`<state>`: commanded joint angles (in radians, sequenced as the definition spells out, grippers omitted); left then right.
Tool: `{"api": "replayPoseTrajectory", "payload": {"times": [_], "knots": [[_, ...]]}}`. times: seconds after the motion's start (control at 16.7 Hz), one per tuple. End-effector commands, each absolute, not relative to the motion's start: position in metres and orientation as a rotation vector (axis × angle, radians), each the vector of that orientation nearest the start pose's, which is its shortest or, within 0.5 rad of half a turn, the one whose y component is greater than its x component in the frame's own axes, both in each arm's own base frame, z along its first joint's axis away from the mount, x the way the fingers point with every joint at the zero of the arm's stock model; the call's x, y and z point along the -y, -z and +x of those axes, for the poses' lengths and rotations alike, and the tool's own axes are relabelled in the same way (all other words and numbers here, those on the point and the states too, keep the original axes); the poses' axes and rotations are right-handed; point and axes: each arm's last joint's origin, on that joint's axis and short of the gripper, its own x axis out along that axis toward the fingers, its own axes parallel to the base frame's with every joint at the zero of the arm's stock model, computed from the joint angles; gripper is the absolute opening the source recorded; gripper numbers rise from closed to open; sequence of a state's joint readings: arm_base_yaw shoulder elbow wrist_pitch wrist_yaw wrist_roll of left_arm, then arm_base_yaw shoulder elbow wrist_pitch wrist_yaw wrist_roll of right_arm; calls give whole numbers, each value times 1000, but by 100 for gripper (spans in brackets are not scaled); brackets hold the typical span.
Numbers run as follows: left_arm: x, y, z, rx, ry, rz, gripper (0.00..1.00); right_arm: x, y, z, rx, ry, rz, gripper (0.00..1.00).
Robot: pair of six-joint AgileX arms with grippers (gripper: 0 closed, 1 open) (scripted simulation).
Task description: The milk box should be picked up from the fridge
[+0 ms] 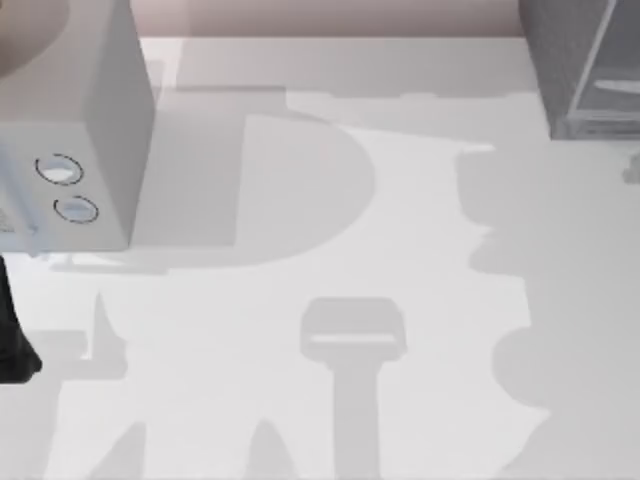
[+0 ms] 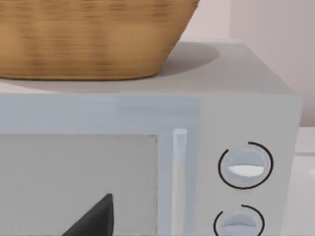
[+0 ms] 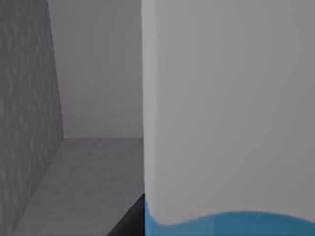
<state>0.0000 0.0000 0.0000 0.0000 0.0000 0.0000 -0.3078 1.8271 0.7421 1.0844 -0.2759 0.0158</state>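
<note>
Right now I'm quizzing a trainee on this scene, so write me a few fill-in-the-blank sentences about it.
1. The basket sits on top of the ____.
2. The microwave has ____ round dials.
3. In the top view, the fridge stands at the table's far ____ corner.
4. The white carton has a ____ band.

Missing words: microwave; two; right; blue

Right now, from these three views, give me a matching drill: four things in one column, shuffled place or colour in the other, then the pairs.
Things:
1. woven tan wicker basket
2. light grey box with two round dials
3. darker grey fridge cabinet with a glassy panel
4. white milk box with a blue band

Place or colour:
A. top view's far right corner
B. close in front of the right wrist camera, inside a grey-walled space
C. resting on top of the dial box
D. top view's far left side

Pairs: 1-C, 2-D, 3-A, 4-B
</note>
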Motion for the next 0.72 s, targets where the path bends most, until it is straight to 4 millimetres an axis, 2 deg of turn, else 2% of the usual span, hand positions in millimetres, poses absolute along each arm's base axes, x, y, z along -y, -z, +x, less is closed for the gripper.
{"api": "replayPoseTrajectory", "payload": {"times": [0.42,0.6,0.72], "knots": [[1,-160,106,0,0,0,100,93,-168,341,-15,7,4,0],[1,-160,106,0,0,0,100,82,-183,325,-24,8,1,0],[1,-160,106,0,0,0,100,71,-199,307,-23,10,-3,0]]}}
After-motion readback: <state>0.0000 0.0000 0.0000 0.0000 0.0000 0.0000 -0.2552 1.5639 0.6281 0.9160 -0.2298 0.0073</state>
